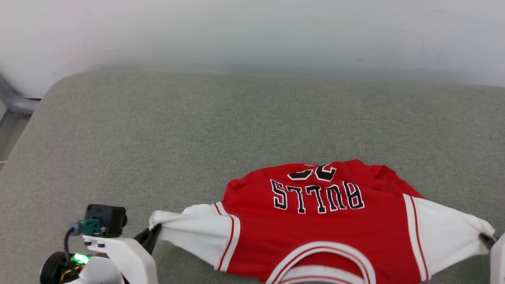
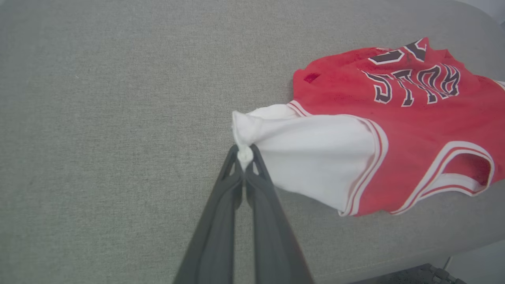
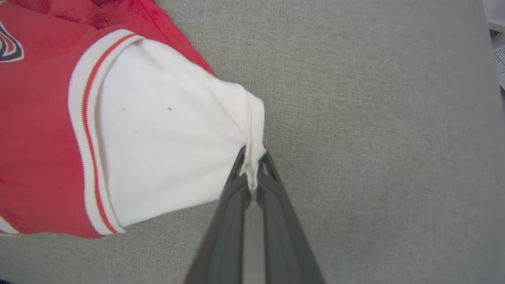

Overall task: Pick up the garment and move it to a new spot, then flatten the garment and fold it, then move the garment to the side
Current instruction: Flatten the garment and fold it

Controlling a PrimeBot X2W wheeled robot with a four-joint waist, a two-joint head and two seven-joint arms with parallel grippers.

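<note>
Your Bulls jersey point(image 1: 315, 232) lies on the grey fabric-covered worktop point(image 1: 197, 130), close to its near edge and right of centre in the head view. It is stretched sideways between your two arms.

The body is red. "BULLS" point(image 1: 317, 196) runs across it in black letters with white outlines, and it reads upside down from your head camera. Beyond the lettering, two digits in the same style are partly visible and are cut off where the cloth curves away at the far edge. The collar point(image 1: 327, 260) sits nearest you, ringed with red-and-white striped trim. Both short sleeves are white, and the same striped trim runs along the seam where each meets the red.

Your left jaws are clenched on the gathered tip of the left sleeve point(image 2: 311, 157). In the left wrist view, a small knot of white cloth bulges between the two dark fingers point(image 2: 221, 205). The sleeve is drawn tight into a cone towards that grip.

Your right jaws are likewise clamped on the edge of the right sleeve point(image 3: 169, 146), with its hem pinched in a thin fold between the fingers point(image 3: 272, 209). Creases fan out from the pinch, and two tiny dark specks show on the white fabric.

A pale wall point(image 1: 252, 31) rises behind the worktop.
</note>
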